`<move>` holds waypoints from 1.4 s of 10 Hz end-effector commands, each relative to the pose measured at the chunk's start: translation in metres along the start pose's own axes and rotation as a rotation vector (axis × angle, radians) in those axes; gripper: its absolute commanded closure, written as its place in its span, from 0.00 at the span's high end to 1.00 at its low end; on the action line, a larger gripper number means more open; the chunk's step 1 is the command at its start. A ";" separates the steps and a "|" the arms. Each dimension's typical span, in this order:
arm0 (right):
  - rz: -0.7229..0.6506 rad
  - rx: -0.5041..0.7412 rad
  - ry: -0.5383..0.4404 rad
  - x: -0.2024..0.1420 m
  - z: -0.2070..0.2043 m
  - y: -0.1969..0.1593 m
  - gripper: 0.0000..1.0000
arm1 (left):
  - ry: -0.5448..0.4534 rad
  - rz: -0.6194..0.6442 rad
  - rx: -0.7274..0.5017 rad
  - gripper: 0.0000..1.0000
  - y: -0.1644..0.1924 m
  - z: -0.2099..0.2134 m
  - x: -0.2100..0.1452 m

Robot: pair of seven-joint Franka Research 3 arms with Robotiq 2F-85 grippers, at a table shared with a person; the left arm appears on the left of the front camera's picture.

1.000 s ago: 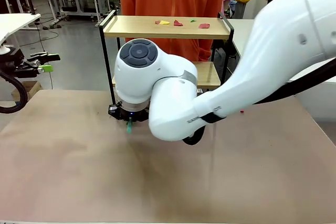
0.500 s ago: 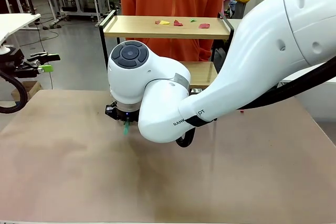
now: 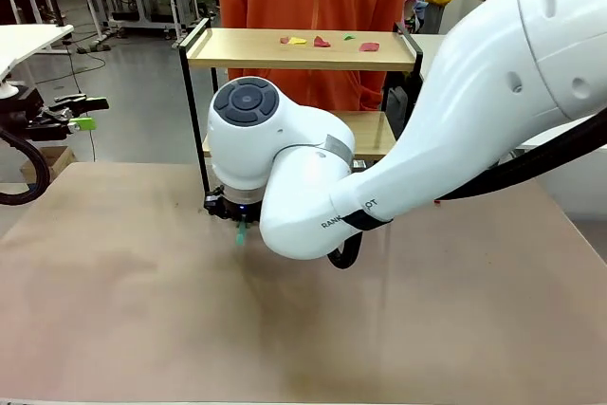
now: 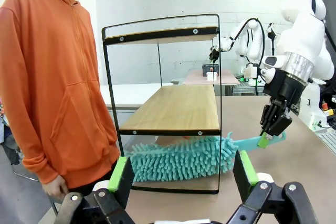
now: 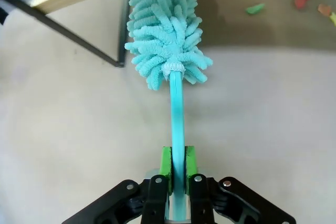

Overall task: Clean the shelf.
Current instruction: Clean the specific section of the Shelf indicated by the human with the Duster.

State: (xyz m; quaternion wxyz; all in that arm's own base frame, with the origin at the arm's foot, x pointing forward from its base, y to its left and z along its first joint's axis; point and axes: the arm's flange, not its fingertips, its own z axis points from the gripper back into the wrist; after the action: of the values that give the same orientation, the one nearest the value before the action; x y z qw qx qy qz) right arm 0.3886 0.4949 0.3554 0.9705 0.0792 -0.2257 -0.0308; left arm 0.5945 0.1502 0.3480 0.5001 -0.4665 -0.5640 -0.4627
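Currently: right gripper point(image 5: 177, 157) clamped tight on the handle of teal duster point(image 5: 167, 51), whose fluffy head sits beneath the lower board of shelf point(image 3: 247, 47). Left gripper point(image 4: 182, 169) fully spread, empty, off to the left. Shelf stands at far edge of counter point(image 3: 285, 329), with coloured scraps point(image 3: 322, 42) on its top board. Right arm lettering only partly legible.
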 end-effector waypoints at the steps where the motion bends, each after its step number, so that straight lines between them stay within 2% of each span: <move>1: -0.028 0.004 0.022 -0.002 0.012 -0.035 0.13 | 0.001 -0.002 -0.003 1.00 -0.002 -0.001 0.004; 8: -0.128 -0.050 0.059 0.012 0.030 -0.146 0.13 | 0.001 -0.002 -0.003 1.00 -0.002 -0.001 0.004; 11: -0.141 -0.127 0.071 0.016 0.031 -0.187 0.13 | 0.001 -0.002 -0.003 1.00 -0.002 -0.001 0.004; 14: -0.171 -0.229 0.072 0.018 0.051 -0.225 0.13 | 0.001 -0.002 -0.003 1.00 -0.002 -0.001 0.004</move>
State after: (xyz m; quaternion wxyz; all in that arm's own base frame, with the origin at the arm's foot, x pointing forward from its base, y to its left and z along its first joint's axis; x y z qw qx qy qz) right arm 0.3851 0.2795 0.3554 0.9733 0.0067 -0.1880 -0.1318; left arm 0.5946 0.1501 0.3480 0.5001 -0.4665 -0.5640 -0.4628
